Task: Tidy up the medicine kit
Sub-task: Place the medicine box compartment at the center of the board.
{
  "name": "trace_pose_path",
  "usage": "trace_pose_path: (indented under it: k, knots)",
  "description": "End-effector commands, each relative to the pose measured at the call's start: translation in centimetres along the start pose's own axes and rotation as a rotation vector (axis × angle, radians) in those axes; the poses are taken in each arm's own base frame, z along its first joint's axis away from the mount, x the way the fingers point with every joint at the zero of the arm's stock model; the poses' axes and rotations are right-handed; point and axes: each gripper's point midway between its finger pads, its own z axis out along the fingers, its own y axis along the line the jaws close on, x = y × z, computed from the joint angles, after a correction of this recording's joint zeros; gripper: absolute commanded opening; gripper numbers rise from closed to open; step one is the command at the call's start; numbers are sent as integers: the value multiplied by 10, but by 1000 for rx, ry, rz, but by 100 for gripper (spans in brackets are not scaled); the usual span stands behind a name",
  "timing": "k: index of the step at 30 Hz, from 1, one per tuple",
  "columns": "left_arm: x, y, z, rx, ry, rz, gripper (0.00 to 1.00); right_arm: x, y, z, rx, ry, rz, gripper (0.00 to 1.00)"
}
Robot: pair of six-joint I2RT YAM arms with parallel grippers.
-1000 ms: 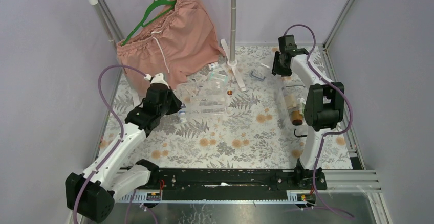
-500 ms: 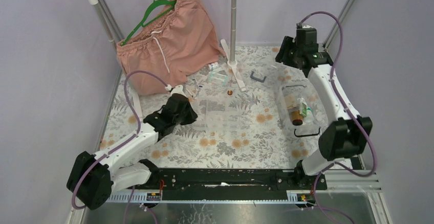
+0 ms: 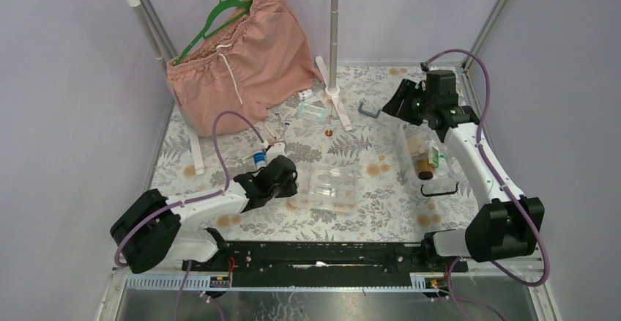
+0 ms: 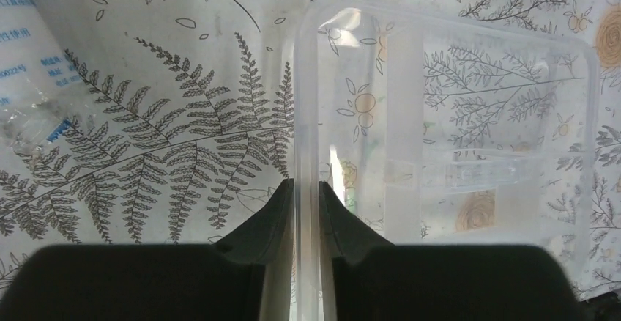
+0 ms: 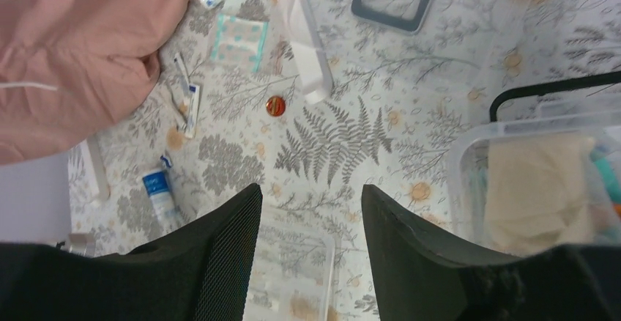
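Observation:
My left gripper (image 3: 291, 182) is shut on the left rim of the clear lid (image 3: 333, 185), which lies flat near the table's middle front. In the left wrist view the jaws pinch that rim (image 4: 306, 189) and the lid (image 4: 447, 138) stretches off to the right. The clear box (image 3: 425, 149) stands at the right with a brown bottle and other items inside, a black handle (image 3: 439, 189) by its near side. My right gripper (image 3: 390, 105) is open and empty, raised above the table left of the box (image 5: 542, 182).
Pink shorts (image 3: 242, 61) hang on a green hanger at the back left. A grey handle (image 3: 370, 110), an orange cap (image 3: 329, 132), a blue tube (image 3: 258, 158) and sachets (image 3: 311, 105) lie around the white stand base (image 3: 333, 101).
My left gripper has pulled the clear lid toward the near edge and to the right. My right arm has swung out from the back and now points left over the table.

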Motion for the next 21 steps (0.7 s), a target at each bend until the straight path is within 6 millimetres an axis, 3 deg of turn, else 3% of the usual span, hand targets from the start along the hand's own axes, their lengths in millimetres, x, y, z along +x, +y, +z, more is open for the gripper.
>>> trace_pose_path:
  k: [1,5,9,21]
  knots:
    - [-26,-9,4,4,-128,-62,28,-4,34,-22,-170,-49,-3,60]
    - [-30,-6,1,-18,-142,-55,40,6,36,-25,-197,-27,-12,61]
    - [-39,-3,-9,-46,-163,-42,44,16,33,-27,-202,-7,-38,62]
    - [-111,-1,-68,-80,-340,-66,54,27,34,-37,-241,-16,-85,66]
